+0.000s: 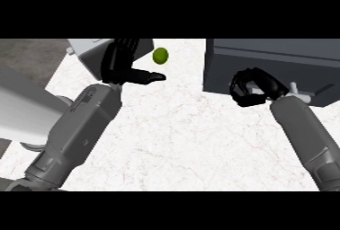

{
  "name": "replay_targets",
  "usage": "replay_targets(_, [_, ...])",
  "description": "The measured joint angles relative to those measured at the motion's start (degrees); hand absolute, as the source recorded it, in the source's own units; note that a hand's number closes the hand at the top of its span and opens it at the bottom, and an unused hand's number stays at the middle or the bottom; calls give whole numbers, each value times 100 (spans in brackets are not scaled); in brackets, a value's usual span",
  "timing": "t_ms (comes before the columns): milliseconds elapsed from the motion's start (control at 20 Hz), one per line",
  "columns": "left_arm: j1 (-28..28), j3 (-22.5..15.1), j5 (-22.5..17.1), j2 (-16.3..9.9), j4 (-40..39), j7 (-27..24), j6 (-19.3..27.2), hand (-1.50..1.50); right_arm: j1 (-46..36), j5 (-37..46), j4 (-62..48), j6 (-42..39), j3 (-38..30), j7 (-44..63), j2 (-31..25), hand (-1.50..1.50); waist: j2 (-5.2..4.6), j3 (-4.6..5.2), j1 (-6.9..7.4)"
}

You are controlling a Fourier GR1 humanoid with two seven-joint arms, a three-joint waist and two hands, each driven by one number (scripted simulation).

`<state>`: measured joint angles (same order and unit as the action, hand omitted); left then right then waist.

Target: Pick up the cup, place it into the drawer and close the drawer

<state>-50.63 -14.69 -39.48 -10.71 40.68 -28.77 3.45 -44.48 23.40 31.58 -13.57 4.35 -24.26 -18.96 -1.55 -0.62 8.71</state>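
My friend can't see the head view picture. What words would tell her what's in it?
A right robot hand curls in front of a dark grey drawer unit on a white marble counter. The left robot hand rests open near a small green object and a pale grey box.

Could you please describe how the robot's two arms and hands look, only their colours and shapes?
Both forearms are grey, thick and rounded, with panel seams. Each ends in a black hand with fingers and a thumb: the left hand and the right hand. No cables show.

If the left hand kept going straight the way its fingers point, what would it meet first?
Probably the light grey box at the counter's far edge; the left hand already overlaps it here, though depth is unclear. The small green oval object lies off to the right.
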Motion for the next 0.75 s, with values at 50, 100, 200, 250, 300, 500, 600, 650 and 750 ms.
replay_targets(50, [12, -8, -6, 5, 32, 18, -20, -150, 1, -46, -5, -67, -26, -2, -15, 150, -1, -4, 15])
replay_targets(100, [33, -11, -12, -2, 57, 34, -35, -150, -8, -96, -11, -158, -49, -2, -30, 150, -4, -12, 23])
replay_targets(200, [70, -19, -19, -31, 104, 47, -99, -150, 4, -190, 4, -319, -93, -17, -69, 150, -14, -19, 50])
replay_targets(250, [113, -29, -17, -55, 121, 47, -140, -150, 19, -243, 20, -411, -116, -23, -97, 150, -18, -22, 73])
replay_targets(300, [133, -49, -12, -42, 144, 54, -157, -150, 27, -282, 32, -478, -132, -26, -112, 150, -22, -26, 82])
replay_targets(500, [200, -65, -26, -62, 222, 71, -245, -150, 84, -435, 116, -735, -188, -19, -187, 150, -40, -42, 137])
replay_targets(600, [229, -65, -43, -66, 269, 73, -289, -150, 115, -504, 158, -873, -208, -21, -231, 150, -47, -50, 167])
replay_targets(650, [255, -67, -44, -74, 280, 70, -305, -150, 135, -535, 187, -947, -214, -19, -259, 150, -54, -52, 186])
replay_targets(750, [301, -70, -51, -80, 307, 67, -336, -150, 163, -589, 233, -1077, -221, -24, -302, 150, -65, -57, 210])
